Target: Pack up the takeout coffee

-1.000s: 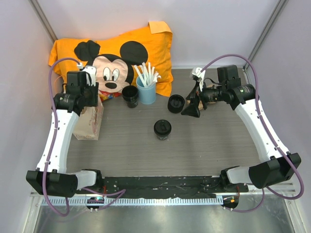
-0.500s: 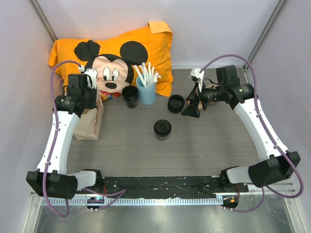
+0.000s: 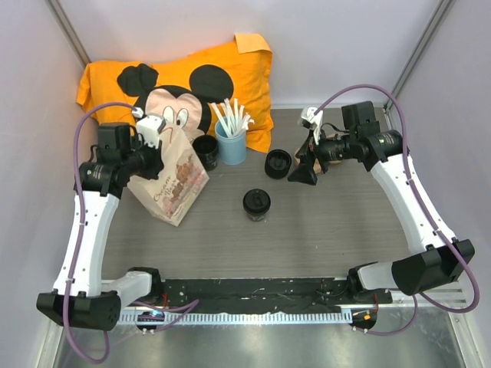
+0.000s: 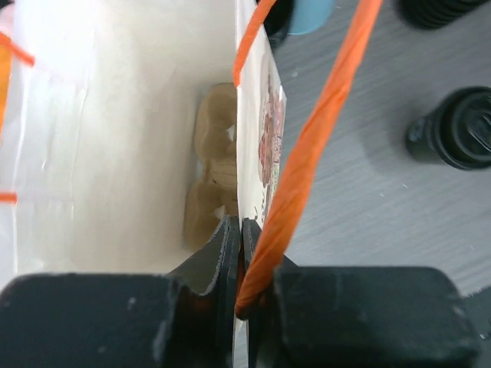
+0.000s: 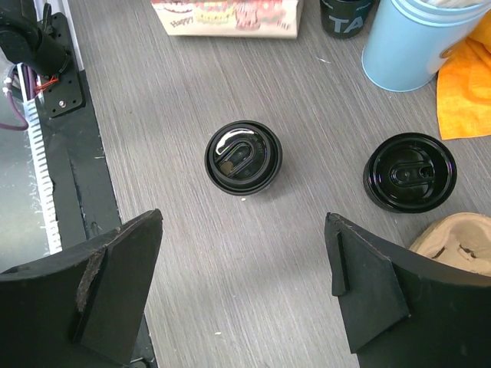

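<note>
The takeout coffee [image 3: 256, 203] stands mid-table, a small dark cup with a round black lid, also seen in the right wrist view [image 5: 243, 157] and the left wrist view [image 4: 460, 126]. My left gripper [image 3: 157, 156] is shut on the top edge of a printed paper bag [image 3: 175, 188] and holds it up, tilted, left of the coffee. In the left wrist view the jaws [image 4: 236, 226] pinch the bag's wall beside its orange handle [image 4: 307, 146], and a brown pulp tray [image 4: 211, 176] lies inside. My right gripper [image 3: 301, 170] hangs open and empty, above the table right of the coffee [image 5: 244, 218].
A stack of black lids [image 3: 278, 163] sits just left of the right gripper. An open black cup [image 3: 205, 151] and a blue cup of white sticks [image 3: 230, 142] stand behind, before an orange Mickey cloth [image 3: 176, 84]. A tan pulp piece [image 5: 453, 238] lies under the right gripper.
The left gripper closed on the bag's edge, then pulled it rightward. The bag went from upright at the left to tilted. The right arm barely moved.
</note>
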You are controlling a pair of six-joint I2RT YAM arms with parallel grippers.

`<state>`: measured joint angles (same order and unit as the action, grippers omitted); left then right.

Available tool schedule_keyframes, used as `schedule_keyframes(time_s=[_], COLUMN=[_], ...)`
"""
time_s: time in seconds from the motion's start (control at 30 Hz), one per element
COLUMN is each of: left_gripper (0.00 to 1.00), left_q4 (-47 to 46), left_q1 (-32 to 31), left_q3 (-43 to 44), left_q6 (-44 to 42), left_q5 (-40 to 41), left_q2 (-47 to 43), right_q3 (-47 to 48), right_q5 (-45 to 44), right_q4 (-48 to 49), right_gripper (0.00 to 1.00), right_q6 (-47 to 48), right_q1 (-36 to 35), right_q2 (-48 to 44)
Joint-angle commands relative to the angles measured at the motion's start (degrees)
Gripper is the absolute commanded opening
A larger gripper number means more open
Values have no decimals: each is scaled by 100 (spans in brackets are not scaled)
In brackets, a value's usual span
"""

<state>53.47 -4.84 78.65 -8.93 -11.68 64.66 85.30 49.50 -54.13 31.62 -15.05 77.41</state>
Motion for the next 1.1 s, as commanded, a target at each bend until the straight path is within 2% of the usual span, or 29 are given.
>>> schedule_keyframes(time_s=[0.0, 0.3, 0.4, 0.57, 0.77, 0.83, 1.0, 1.07], left_gripper=[9, 10, 10, 11, 16, 19, 20, 24], left_q4=[110, 347, 541, 997, 1463, 1491, 1535, 1561], left_q1=[18, 18, 18, 18, 10, 10, -8, -17], left_q3=[-174, -684, -702, -597, -719, -825, -1185, -1168], left_q6=[-442, -1259, -1514, -1989, -2516, -2578, -2763, -2798], left_q5=[-1106, -2179, -2627, -3269, -3595, -3604, -3745, -3692], left_q2=[-305, -780, -911, -1052, -1254, -1386, -1571, -1579], right_q3=[259, -13, -171, -215, -268, -355, -602, -628], right_q5=[-1, -545, -897, -950, -933, -1012, -1346, -1407], right_q4=[-97, -599, -555, -537, -467, -450, -81, -2], right_gripper=[91, 90, 90, 89, 89, 89, 88, 87], right_q6=[160, 1039, 1084, 1022, 952, 960, 802, 802], right_q1=[-33, -288, -481, -569, -631, -753, -1219, -1298], right_q2=[20, -50, -77, -77, -94, -85, -112, -77])
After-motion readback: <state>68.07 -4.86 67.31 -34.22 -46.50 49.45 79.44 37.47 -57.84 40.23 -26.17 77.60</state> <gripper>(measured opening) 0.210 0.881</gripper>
